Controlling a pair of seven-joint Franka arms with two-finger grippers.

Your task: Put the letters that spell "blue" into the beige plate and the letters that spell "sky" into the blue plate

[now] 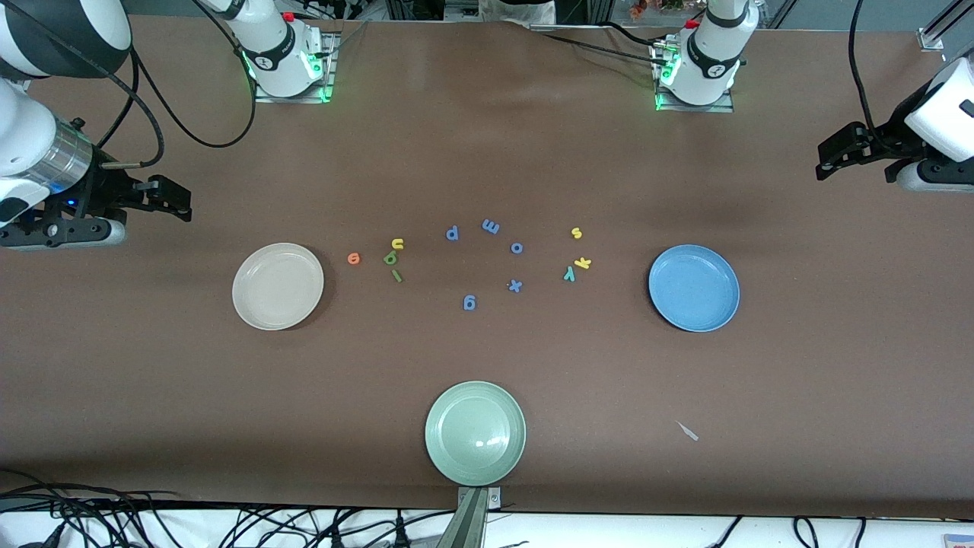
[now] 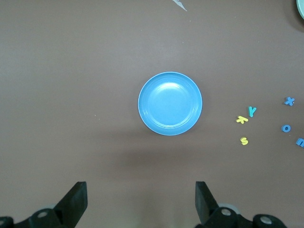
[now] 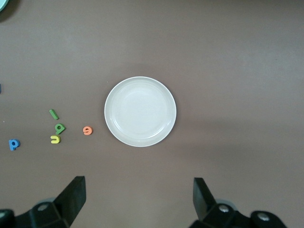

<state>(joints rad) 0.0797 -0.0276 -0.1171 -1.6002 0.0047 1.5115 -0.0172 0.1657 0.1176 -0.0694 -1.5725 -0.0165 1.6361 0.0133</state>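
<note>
You see both arms waiting high at the desk ends, nothing held. The left gripper (image 2: 140,204) hangs over the left arm's end with its jaws wide apart; the right gripper (image 3: 138,202) hangs over the right arm's end, jaws likewise wide apart. The beige plate (image 1: 278,286) lies toward the right arm's end, empty. Just beside it, toward the desk centre, lie the orange e (image 1: 353,259), green b (image 1: 390,258), yellow u (image 1: 397,243) and green l (image 1: 396,275). The blue plate (image 1: 693,288) lies toward the left arm's end, empty. Near it lie the yellow s (image 1: 577,233), yellow k (image 1: 582,263) and teal y (image 1: 569,275).
</note>
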